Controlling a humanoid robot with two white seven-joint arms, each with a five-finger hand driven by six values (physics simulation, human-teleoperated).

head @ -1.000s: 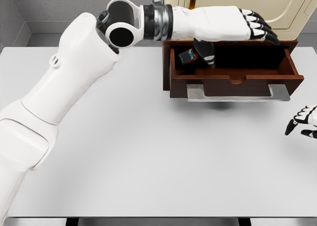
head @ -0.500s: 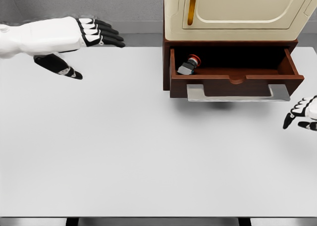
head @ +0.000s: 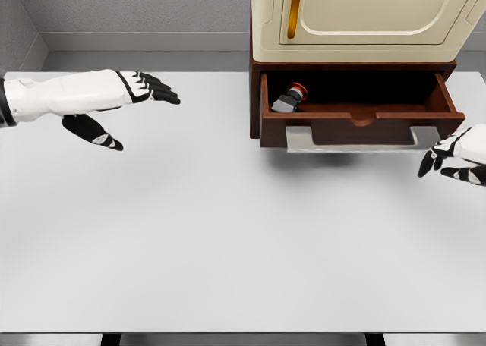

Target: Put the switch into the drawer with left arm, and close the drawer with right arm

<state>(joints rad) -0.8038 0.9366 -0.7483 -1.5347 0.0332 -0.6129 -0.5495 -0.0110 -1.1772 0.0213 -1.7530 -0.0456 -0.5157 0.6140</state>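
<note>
The left robot hand (head: 114, 95) reaches in from the left edge, forearm level above the white desk (head: 228, 232), palm flat, 4 fingers straight toward the drawer and the thumb hanging below. Since 0.5 s ago it has dropped slightly and drawn back leftward. It holds nothing, fingers spread. The right robot hand (head: 456, 155) has moved up and inward, now just beside the open dark brown wooden drawer (head: 357, 122), fingers loosely apart, empty. The small grey switch with red cap (head: 291, 98) lies in the drawer's left end.
</note>
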